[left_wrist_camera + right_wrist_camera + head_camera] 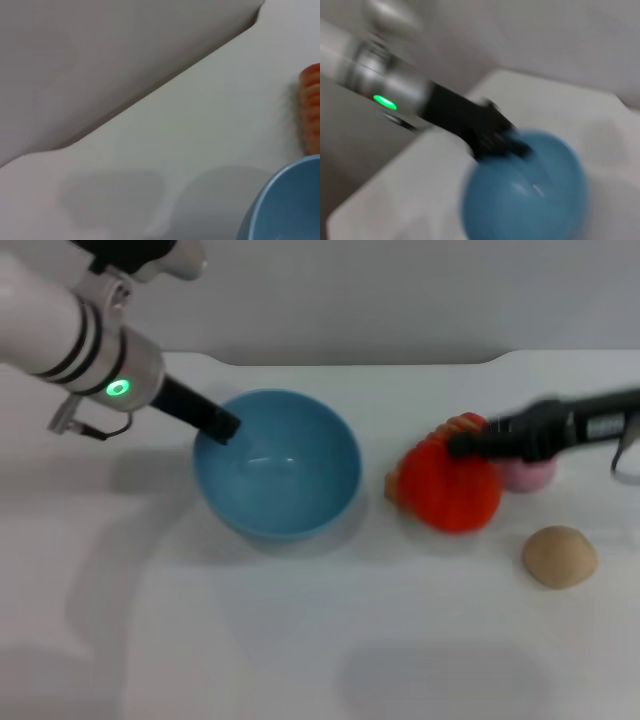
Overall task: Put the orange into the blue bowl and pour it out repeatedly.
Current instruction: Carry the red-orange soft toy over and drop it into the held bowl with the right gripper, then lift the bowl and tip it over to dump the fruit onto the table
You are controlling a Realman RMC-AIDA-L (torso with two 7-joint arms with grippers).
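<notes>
On the white table (300, 640), the blue bowl (278, 464) stands upright and empty left of centre, and the left gripper (220, 427) is at its rim on the robot's left side, its dark fingers apparently closed over the edge there, though the grip itself is too small to make out for certain. The orange (455, 485) is held above the table well to the right of the bowl, not inside it; the right gripper (462, 445) reaches in from the right and its dark tip lies over the top of the fruit, with the jaws closed on it. The bowl is smooth, light blue, round and deep, with a pale highlight on its inner floor. The orange is bright red-orange and round, blurred at its edges. Just behind and to the left of it a striped orange-and-cream loaf (462, 424) shows, a pink item (528, 476) sits behind the right gripper, and a tan ball (559, 556) lies nearer the front, apart from the orange. The left arm comes down from the upper left corner, white with black bands and a lit green light, slanting toward the bowl. The right arm stretches nearly level from the right edge. The right wrist view shows the left gripper on the bowl's rim.
</notes>
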